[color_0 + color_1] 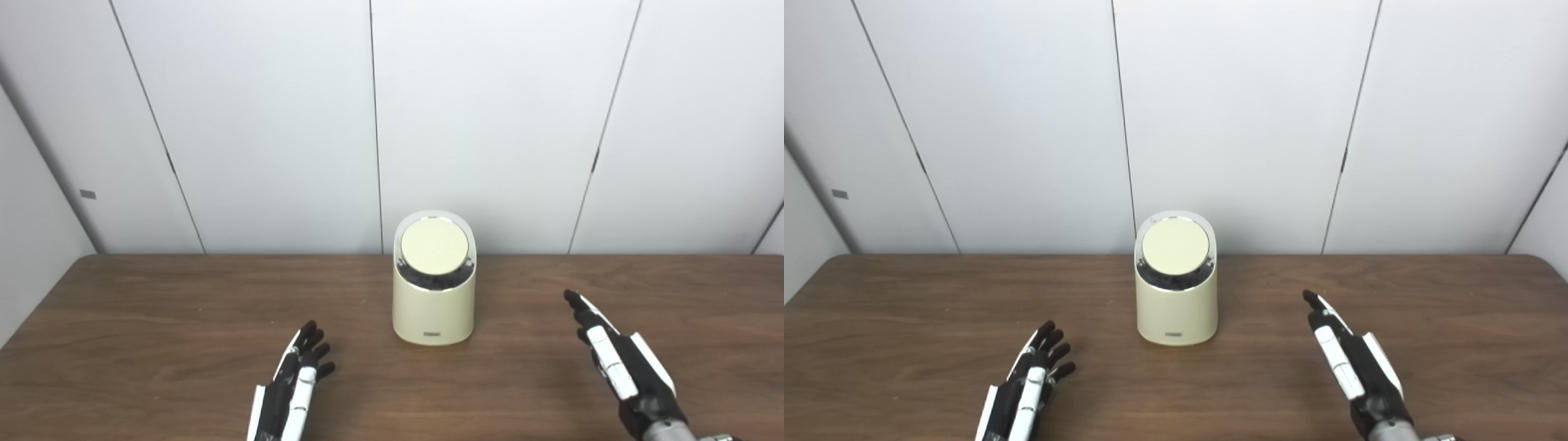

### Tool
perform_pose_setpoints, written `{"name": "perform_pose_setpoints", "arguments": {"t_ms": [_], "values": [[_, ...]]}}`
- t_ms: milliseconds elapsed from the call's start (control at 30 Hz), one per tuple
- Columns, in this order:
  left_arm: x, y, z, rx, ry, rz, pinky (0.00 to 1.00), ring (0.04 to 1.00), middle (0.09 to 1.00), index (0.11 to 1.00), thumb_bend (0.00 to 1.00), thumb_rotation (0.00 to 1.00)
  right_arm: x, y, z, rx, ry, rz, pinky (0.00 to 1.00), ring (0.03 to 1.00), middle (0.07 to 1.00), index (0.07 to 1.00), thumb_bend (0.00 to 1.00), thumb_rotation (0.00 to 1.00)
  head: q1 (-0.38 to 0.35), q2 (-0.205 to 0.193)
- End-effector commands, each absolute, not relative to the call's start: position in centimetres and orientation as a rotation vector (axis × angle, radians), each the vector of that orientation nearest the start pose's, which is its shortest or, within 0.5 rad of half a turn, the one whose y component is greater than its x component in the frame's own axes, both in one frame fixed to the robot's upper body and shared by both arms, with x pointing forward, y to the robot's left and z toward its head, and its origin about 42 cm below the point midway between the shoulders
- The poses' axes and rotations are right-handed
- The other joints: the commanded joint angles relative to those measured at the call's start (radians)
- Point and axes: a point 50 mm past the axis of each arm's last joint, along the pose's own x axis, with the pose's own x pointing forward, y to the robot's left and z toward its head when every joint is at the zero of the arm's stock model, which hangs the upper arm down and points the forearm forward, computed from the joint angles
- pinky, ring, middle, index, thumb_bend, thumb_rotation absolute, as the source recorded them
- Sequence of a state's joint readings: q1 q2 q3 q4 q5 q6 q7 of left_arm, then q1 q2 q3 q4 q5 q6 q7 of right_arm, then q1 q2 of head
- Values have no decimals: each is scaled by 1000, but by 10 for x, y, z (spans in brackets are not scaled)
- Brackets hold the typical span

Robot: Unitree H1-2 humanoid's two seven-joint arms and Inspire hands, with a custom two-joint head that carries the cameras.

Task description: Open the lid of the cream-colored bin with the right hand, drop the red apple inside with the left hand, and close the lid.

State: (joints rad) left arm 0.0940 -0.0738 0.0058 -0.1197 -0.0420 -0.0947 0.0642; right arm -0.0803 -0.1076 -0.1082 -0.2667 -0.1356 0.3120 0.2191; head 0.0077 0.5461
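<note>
Wood-grain table (153,318), rounded cream-colored bin (433,306) (lid (434,246) down), left hand (294,383) and right hand (618,361) empty, fingers spread.

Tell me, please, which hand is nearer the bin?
Left hand, seemingly: it rests front-left of the bin. The right hand lies farther off to its right.

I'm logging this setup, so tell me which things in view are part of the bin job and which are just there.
Part of the job:
- cream-colored bin, upright on the table
- its round lid, closed
- right hand, open, apart from the bin
- left hand, open, holding nothing
No red apple shows in either view.

Just there:
- wooden table
- white wall panels
</note>
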Motion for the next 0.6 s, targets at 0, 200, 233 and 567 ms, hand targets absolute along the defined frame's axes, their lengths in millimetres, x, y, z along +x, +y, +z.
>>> {"name": "perform_pose_setpoints", "arguments": {"t_ms": [0,200,233,567], "values": [[246,212,110,-92,-130,113,866,895,912,932,580,773,301,-252,185,-222,-112,68,992,1000,1000,964,610,1000,1,2],[246,221,115,-116,-178,101,884,912,926,937,596,811,293,-246,178,-230,-105,51,995,1000,1000,966,603,1000,-3,18],[245,222,116,-111,-180,101,876,911,926,937,598,822,292,-246,177,-230,-105,49,985,1000,1000,961,607,1000,-3,20],[227,243,130,-31,-174,108,946,943,947,953,536,919,277,-238,170,-192,-108,24,961,978,980,945,575,1000,-15,65]]}}
